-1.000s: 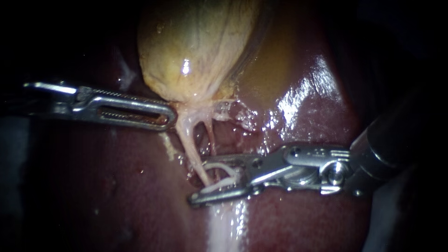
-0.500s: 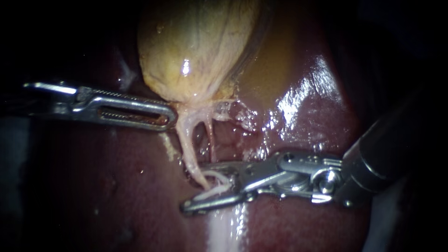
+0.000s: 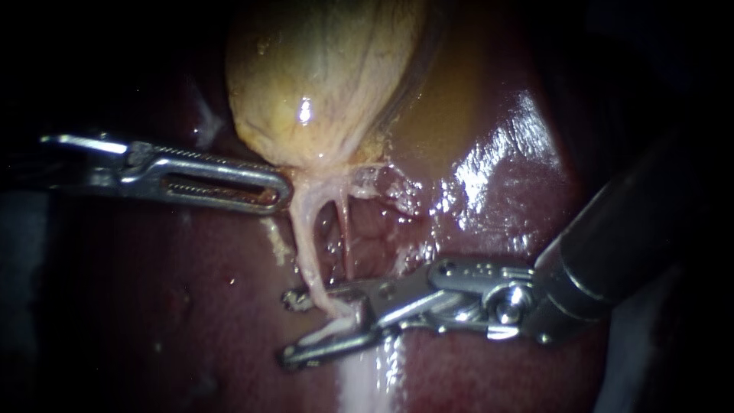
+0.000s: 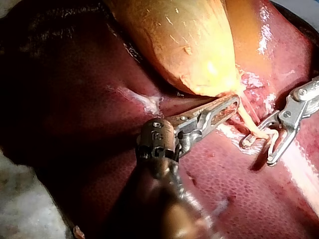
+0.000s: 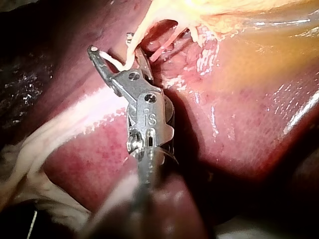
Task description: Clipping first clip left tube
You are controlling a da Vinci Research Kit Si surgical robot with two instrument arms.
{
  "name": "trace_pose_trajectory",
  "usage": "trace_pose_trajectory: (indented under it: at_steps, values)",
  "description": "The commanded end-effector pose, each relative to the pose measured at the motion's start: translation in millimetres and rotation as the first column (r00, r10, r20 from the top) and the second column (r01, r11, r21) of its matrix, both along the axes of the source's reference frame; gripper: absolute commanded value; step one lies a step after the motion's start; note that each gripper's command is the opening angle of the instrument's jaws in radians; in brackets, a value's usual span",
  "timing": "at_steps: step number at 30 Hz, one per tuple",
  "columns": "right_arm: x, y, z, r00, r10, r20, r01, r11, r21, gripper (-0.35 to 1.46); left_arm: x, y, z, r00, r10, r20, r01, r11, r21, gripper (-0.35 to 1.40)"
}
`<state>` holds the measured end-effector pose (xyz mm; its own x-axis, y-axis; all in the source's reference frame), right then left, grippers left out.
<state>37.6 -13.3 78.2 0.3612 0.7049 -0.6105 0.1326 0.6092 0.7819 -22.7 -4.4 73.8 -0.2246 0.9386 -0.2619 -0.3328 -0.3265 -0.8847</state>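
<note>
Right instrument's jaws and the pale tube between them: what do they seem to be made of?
Right instrument: the jaws look like bare polished metal, silvery with bright glints. Tube: soft wet tissue, pale pink and glossy, probably limp.

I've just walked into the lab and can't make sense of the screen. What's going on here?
Two instruments are working on a gallbladder that lies on the liver. The left instrument has its tool against the gallbladder's lower end, near where the left tube leaves it. The right instrument has its tool open, with one jaw on each side of the left tube, low down. The jaws have not closed on the tube yet.
</note>
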Motion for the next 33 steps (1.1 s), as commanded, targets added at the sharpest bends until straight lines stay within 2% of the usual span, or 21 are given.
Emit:
trace_pose_trajectory:
  at_steps: [1, 12, 15, 19, 24, 28, 33]
  values:
    - [0.0, 0.0, -0.1, 1.0, 0.001, 0.001, -0.001, 1.0, 0.0, 0.45, 0.0, 0.0, 0.0, 1.0, 0.0, 0.0, 0.0, 1.0, 0.0, -0.35]
    - [0.3, 0.1, 0.0, 1.0, 0.001, 0.004, -0.001, 1.0, 0.0, 0.36, -0.2, 0.0, 0.0, 1.0, -0.001, -0.001, 0.001, 1.0, 0.0, -0.35]
    - [0.2, 0.2, 0.1, 1.0, 0.0, 0.004, 0.0, 1.0, 0.0, 0.24, -0.2, 0.0, 0.1, 1.0, -0.001, -0.001, 0.001, 1.0, 0.0, -0.35]
    - [-0.3, 0.3, 0.3, 0.9999, 0.002, 0.011, -0.002, 1.0, 0.022, -0.06, -0.2, 0.0, 0.1, 1.0, -0.001, -0.001, 0.001, 1.0, 0.0, -0.35]
    - [-0.5, 0.4, 0.4, 0.9997, 0.005, 0.022, -0.007, 0.998, 0.055, -0.35, -0.2, 0.0, 0.1, 1.0, -0.001, -0.001, 0.001, 1.0, 0.0, -0.35]
    - [-0.6, 0.5, 0.3, 0.9982, -0.003, 0.06, -0.002, 0.995, 0.095, -0.35, -0.2, 0.0, 0.1, 1.0, -0.001, -0.001, 0.001, 1.0, 0.0, -0.35]
    - [-0.7, 0.5, 0.3, 0.9974, -0.009, 0.071, 0.002, 0.995, 0.099, -0.35, -0.2, 0.0, 0.1, 1.0, -0.001, -0.001, 0.001, 1.0, 0.0, -0.35]
